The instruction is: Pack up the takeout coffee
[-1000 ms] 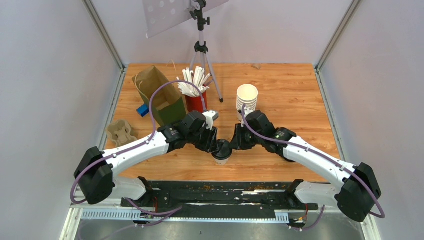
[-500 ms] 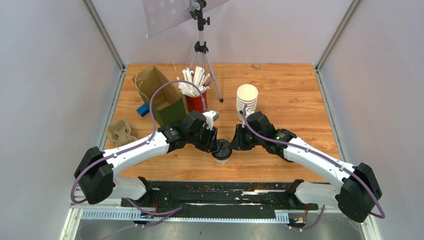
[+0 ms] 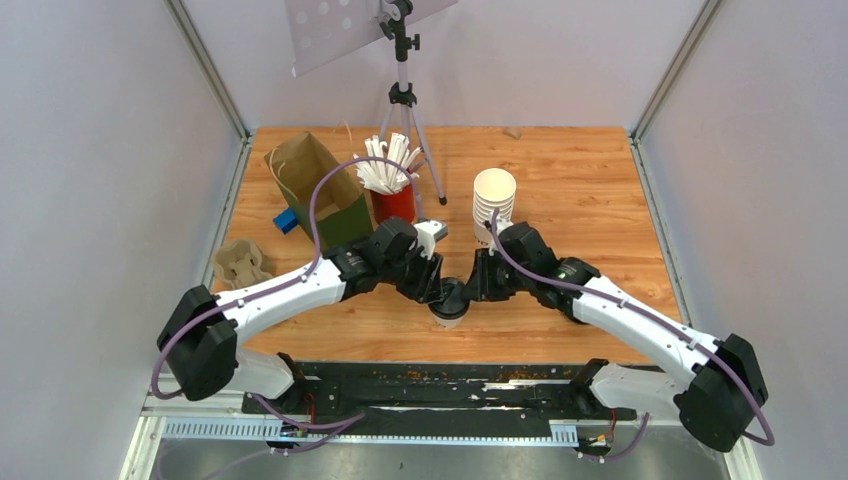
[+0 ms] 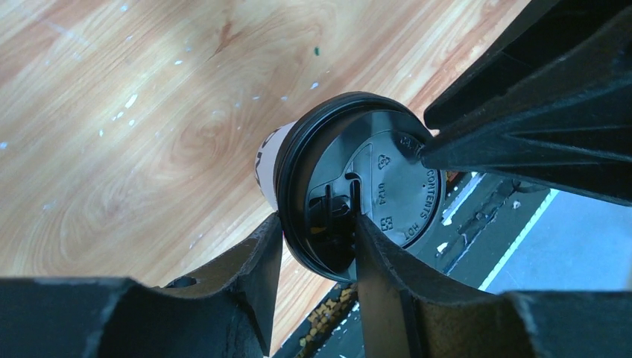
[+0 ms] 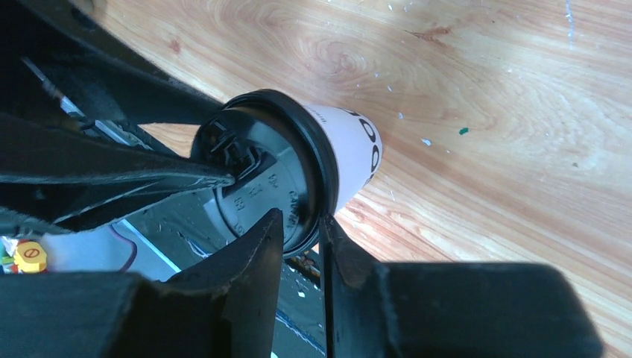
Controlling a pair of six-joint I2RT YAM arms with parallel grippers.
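Arms have shifted slightly right, and the cup [image 3: 449,314] came along between the claws with its lid [image 4: 365,186] on. Left claw [image 4: 317,222] is partly open over the lid rim. Right claw [image 5: 300,218] straddles the opposite rim; can't tell if it's clamped. Capping looks done, packing next.

On the lid [image 4: 387,175] we read raised letters, "CONTENTS" and "0124"; the cup [image 5: 352,145] carries black print we cannot make out.
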